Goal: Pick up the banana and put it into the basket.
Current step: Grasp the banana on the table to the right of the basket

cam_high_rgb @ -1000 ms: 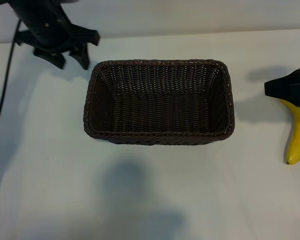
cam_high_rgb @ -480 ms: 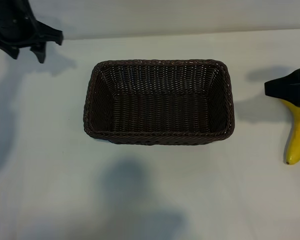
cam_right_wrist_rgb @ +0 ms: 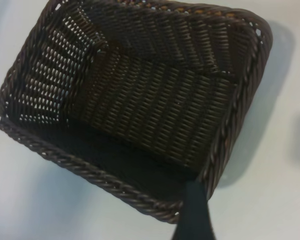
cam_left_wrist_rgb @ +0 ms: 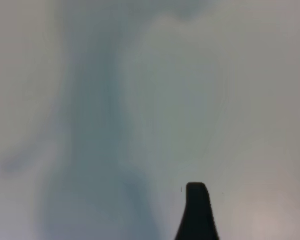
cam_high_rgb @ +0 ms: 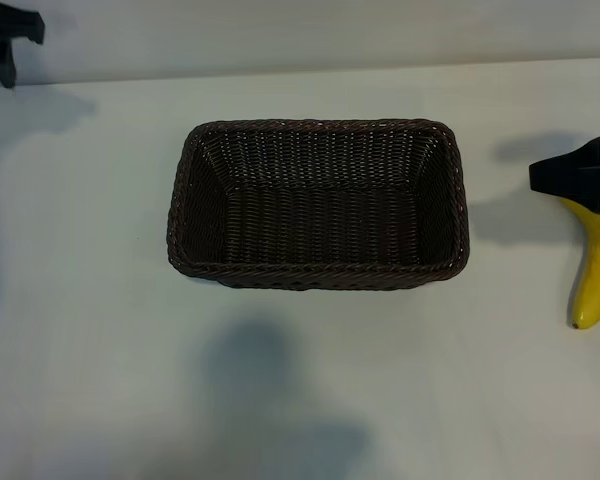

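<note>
At the far left edge of the table (cam_high_rgb: 100, 380), the left gripper (cam_high_rgb: 8, 40) sits almost out of the exterior view, fingers apart and holding nothing, well away from the work. In the middle stands the basket (cam_high_rgb: 318, 278), with nothing inside it. At the far right, the right gripper (cam_high_rgb: 578, 175) hangs with fingers apart over the top end of the banana (cam_high_rgb: 595, 270), which lies on the table well apart from the basket. The grasp is still to come: better to close across the banana's thicker middle, so that it does not pivot when lifted.
</note>
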`<state>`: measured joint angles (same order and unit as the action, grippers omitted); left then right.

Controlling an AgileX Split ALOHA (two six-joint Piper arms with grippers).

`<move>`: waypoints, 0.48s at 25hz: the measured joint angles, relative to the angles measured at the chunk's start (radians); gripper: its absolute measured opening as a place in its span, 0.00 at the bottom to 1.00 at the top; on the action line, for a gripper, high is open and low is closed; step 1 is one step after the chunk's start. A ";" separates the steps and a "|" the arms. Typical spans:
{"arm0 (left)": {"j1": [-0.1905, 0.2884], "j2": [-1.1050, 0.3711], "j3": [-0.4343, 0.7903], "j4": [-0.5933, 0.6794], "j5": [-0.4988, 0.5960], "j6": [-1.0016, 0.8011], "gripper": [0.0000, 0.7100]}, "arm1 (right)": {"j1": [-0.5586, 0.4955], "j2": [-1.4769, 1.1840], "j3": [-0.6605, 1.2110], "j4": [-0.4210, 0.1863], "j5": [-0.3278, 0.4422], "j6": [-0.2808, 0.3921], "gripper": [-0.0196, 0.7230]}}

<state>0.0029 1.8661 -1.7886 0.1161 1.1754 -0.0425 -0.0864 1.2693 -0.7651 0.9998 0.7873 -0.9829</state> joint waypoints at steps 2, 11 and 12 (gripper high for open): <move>0.000 -0.050 0.032 -0.001 0.000 0.009 0.80 | 0.000 0.000 0.000 0.000 0.000 0.000 0.80; 0.000 -0.406 0.404 -0.001 0.000 0.043 0.80 | 0.000 0.000 0.000 0.000 0.000 0.006 0.80; 0.000 -0.449 0.459 -0.001 0.000 0.043 0.80 | 0.000 0.000 0.000 0.000 0.000 0.006 0.80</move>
<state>0.0029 1.4167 -1.3295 0.1152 1.1754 0.0000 -0.0864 1.2693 -0.7654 0.9998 0.7873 -0.9764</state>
